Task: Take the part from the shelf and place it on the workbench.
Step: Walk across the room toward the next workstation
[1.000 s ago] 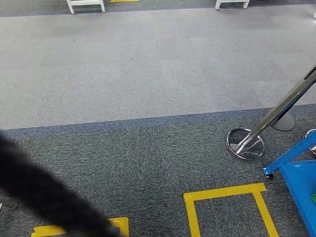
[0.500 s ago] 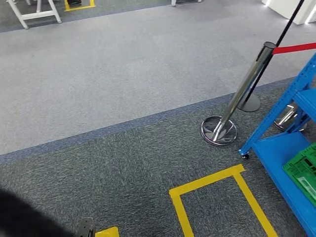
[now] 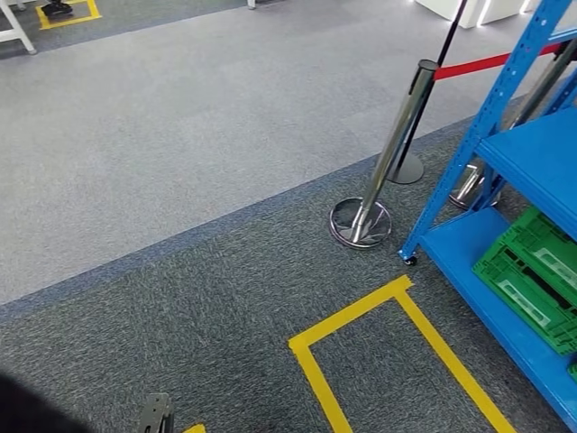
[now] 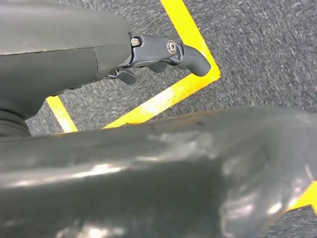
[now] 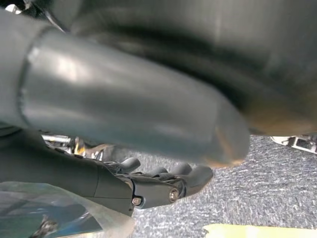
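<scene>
Two hands low beside the body, over grey carpet. Left hand (image 4: 164, 57) slack, fingers stretched and a little apart, nothing in them. Right hand (image 5: 164, 183) much the same, fingers loosely bent with nothing seen between them; a clear film near its wrist, too blurred to name.

On the floor just ahead, a yellow tape square (image 3: 353, 316). Beyond its far corner, a chrome stanchion (image 3: 395, 144) with a red belt (image 3: 476, 65) running off to the right.

Far right, the blue shelf (image 3: 476, 135), its near post just beside the stanchion's base. On the bottom level, folded green crates (image 3: 531, 271), long sides running along the shelf.

No part made out yet; presumably somewhere on that rack, further right than the head view reaches. Forward and to the right of both hands, then, so probably the right hand the nearer one, and more turning and closing in needed before any reach.
</scene>
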Action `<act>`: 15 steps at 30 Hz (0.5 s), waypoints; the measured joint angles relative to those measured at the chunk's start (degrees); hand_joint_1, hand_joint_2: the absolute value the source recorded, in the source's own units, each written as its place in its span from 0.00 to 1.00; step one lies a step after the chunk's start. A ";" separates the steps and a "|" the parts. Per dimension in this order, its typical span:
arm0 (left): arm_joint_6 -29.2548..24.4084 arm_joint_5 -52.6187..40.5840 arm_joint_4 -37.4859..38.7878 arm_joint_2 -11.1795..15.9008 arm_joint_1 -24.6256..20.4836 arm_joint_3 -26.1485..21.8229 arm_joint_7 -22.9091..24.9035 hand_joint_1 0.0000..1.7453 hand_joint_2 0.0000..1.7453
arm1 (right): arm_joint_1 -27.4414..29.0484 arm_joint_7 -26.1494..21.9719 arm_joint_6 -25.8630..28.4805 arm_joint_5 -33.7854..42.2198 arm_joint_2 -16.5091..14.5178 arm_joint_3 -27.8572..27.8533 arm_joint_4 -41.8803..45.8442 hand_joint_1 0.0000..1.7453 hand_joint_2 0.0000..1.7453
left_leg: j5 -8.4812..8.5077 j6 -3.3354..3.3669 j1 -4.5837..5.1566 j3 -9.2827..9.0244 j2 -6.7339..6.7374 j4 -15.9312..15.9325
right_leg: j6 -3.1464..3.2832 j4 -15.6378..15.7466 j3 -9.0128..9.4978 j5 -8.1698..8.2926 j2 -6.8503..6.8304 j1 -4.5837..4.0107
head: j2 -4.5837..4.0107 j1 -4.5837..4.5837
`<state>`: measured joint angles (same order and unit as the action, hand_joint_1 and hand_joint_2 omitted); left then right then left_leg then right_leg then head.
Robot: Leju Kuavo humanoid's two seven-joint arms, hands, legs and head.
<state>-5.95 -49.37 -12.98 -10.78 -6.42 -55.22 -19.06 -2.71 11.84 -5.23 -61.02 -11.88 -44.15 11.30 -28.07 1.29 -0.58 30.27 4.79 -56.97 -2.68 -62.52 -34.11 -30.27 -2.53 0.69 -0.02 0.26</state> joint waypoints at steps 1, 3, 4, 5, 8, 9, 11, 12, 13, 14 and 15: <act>-0.05 -0.09 0.00 0.04 0.03 0.01 0.24 0.00 0.00 | -0.08 -0.07 -0.01 0.01 0.04 -0.01 0.00 0.00 0.00 | -0.17 -0.31 0.14 -0.18 0.52 -0.05 | 0.26 3.23 1.93 1.01 -1.20 -0.06 | 0.00 -0.07; -0.13 -0.13 0.00 0.17 0.07 0.01 0.45 0.00 0.00 | -0.19 -0.17 -0.04 0.02 0.05 -0.01 -0.01 0.00 0.00 | -0.37 -1.01 0.36 -0.61 1.44 -0.06 | 0.98 5.40 2.94 1.32 -2.03 -0.27 | 0.00 -0.25; -0.16 -0.14 0.00 0.18 0.05 0.01 0.50 0.00 0.00 | -0.17 -0.20 -0.06 0.04 0.05 -0.03 -0.01 0.00 0.00 | -0.45 -1.37 0.31 -0.85 2.00 0.00 | 1.37 5.44 2.82 1.41 -1.28 -0.35 | 0.00 -0.33; -0.20 -0.14 0.00 0.17 -0.01 0.01 0.55 0.00 0.00 | -0.12 -0.20 -0.07 0.06 0.05 -0.05 -0.02 0.00 0.00 | -0.64 -1.77 0.17 -1.08 2.14 -0.05 | 1.76 5.54 2.82 1.51 -0.64 -0.30 | 0.00 -0.34; -0.33 -0.15 0.01 0.13 0.04 0.02 0.67 0.00 0.00 | -0.11 -0.10 -0.04 -0.16 0.05 -0.11 -0.02 0.00 0.00 | -4.38 -2.57 -0.20 0.62 -1.62 -5.22 | 2.89 5.91 3.47 2.06 1.38 -0.02 | 0.00 -0.64; -0.37 -0.17 0.01 0.13 0.19 0.03 0.74 0.00 0.00 | -0.15 -0.04 -0.03 -0.35 0.05 -0.11 -0.02 0.00 0.00 | -6.48 -2.61 -0.19 2.33 -3.11 -9.19 | 3.09 5.90 3.43 2.14 2.15 -0.07 | 0.00 -0.76; -0.44 -0.27 0.02 0.13 0.61 0.03 0.94 0.00 0.00 | -0.14 0.09 -0.03 -0.68 0.06 -0.11 -0.02 0.00 0.00 | -9.04 -2.55 -0.16 5.69 -4.21 -16.26 | 3.25 5.86 3.38 2.18 3.98 -0.22 | 0.00 -0.81; -0.46 -0.31 0.02 0.13 0.78 0.03 1.01 0.00 0.00 | -0.07 0.14 -0.01 -0.79 0.07 -0.11 -0.02 0.00 0.00 | -8.60 -2.43 -0.14 6.35 -4.35 -17.17 | 3.26 5.83 3.41 2.18 4.93 -0.30 | 0.00 -0.80; -0.49 -0.33 0.02 0.12 0.87 0.03 1.05 0.00 0.00 | -0.02 0.18 0.02 -0.85 0.07 -0.11 -0.02 0.00 0.00 | -6.95 -2.24 -0.13 6.00 -4.53 -15.72 | 3.26 5.78 3.48 2.18 5.88 -0.34 | 0.00 -0.80; -0.49 -0.33 0.02 0.12 0.90 0.03 1.02 0.00 0.00 | 0.01 0.20 0.05 -0.92 0.07 -0.11 -0.02 0.00 0.00 | -4.43 -2.00 -0.14 4.78 -5.10 -12.24 | 3.23 5.72 3.56 2.16 6.80 -0.36 | 0.00 -0.80; -0.49 -0.27 0.03 0.14 0.92 0.03 0.94 0.00 0.00 | 0.01 0.21 0.09 -0.97 0.07 -0.11 -0.02 0.00 0.00 | -2.18 -1.72 -0.15 3.25 -6.40 -8.17 | 3.15 5.64 3.58 2.12 7.63 -0.37 | 0.00 -0.79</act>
<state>-6.44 -49.64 -12.96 -10.64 -5.50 -55.19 -18.12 -2.71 12.05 -5.15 -62.00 -11.81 -44.26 11.28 -30.25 -0.43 -0.73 33.52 -1.61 -65.15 0.47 -56.88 -30.53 -28.15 5.10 0.33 -0.02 -0.53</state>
